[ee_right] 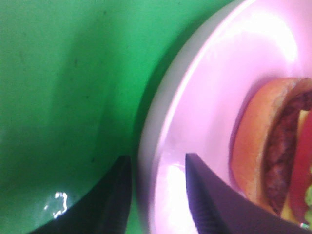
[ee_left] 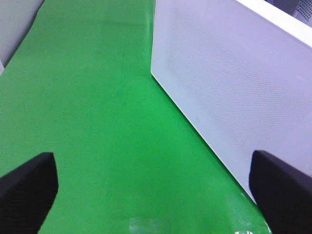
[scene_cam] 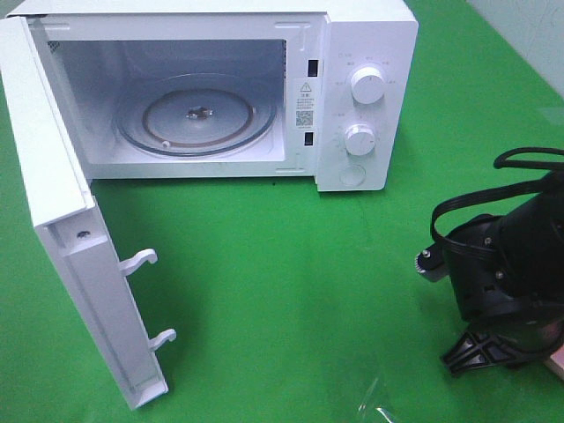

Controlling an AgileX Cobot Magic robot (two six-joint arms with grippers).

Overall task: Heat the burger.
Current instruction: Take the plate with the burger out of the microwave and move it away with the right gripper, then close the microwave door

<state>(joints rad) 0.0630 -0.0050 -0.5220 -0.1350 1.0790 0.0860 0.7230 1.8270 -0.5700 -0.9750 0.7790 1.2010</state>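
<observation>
Golden-brown bun of the burger (ee_right: 273, 151) shows patty, tomato, cheese.

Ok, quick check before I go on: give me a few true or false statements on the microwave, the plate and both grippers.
1. The microwave door is shut. False: it stands wide open.
2. The glass turntable is bare. True.
3. The burger is already in the microwave. False: it sits on the pink plate.
4. The right gripper has one finger on each side of the plate rim. True.
5. The left gripper holds something. False: it is open over bare green cloth.
</observation>
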